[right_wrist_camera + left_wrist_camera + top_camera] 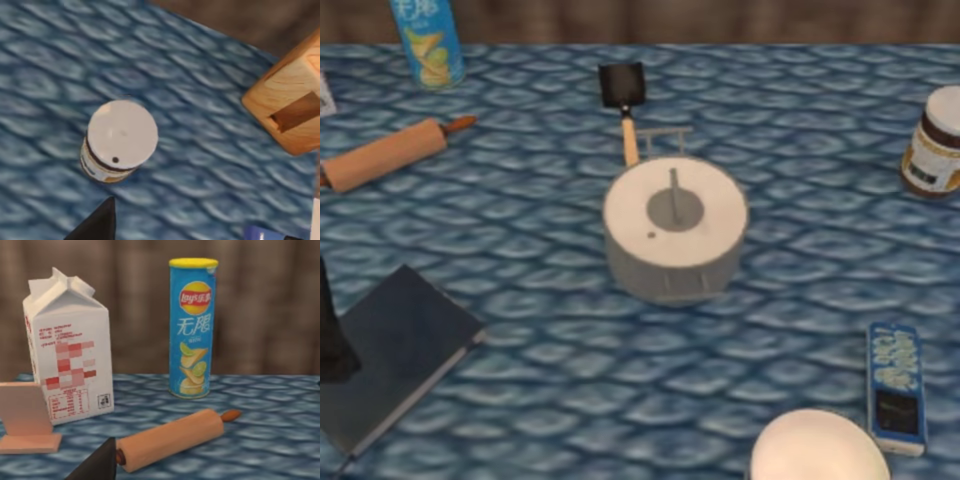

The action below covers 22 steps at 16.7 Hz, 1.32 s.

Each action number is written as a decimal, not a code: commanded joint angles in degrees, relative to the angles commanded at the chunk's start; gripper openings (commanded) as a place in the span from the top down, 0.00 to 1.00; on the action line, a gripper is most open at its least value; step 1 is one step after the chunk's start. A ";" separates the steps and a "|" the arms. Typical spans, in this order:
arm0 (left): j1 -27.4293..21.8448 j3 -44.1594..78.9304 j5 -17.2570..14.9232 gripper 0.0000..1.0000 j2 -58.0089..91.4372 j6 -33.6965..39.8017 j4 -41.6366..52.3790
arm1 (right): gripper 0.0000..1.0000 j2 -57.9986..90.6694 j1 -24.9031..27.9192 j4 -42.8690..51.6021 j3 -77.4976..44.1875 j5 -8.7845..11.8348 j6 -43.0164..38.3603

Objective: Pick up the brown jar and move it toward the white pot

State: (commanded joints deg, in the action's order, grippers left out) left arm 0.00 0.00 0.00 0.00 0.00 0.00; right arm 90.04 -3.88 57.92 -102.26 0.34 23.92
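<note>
Brown jar point(935, 142): stands upright near the right edge of the worktop point(520, 270), towards the back, untouched. In the right wrist view it shows from above as a white lid over a dark body with a cream label band point(120, 140).
White pot point(675, 228): sits at the middle of the worktop, lid on, knob up, well apart from the jar. The stretch between them is bare, so the jar's path looks open.
Right gripper: outside the top view. Its wrist camera looks down on the jar, which suggests it hangs above the jar to line up a grasp. Only a dark tip shows at that view's edge, so I cannot tell whether the fingers are open or closed.
Left gripper point(332, 340): a dark shape at the left edge over a dark flat book point(395, 355), apparently parked. Finger state cannot be told.
Stage: my guess is the approach, with the grasp not yet made.
Nearby things: a wooden block point(292, 100) lies beside the jar in the right wrist view. A rolling pin point(390, 152) and a crisps can point(428, 40) lie far left, out of the way.
Risk: the jar is small and could tip if caught off centre.
</note>
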 joint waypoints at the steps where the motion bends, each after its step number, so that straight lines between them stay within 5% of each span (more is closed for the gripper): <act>1: 0.00 0.00 0.00 0.00 0.00 0.00 0.00 | 0.00 5.11 0.07 2.36 -6.75 0.27 1.68; 11: 0.00 0.00 0.00 0.00 0.00 0.00 0.00 | 0.00 51.74 1.58 26.48 -51.64 2.58 16.19; 22: 0.00 0.00 0.00 0.00 0.00 0.00 0.00 | 0.00 63.66 1.96 33.78 -57.13 3.06 19.76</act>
State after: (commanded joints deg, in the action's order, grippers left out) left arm 0.00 0.00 0.00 0.00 0.00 0.00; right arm 153.70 -1.92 91.70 -159.39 3.40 43.68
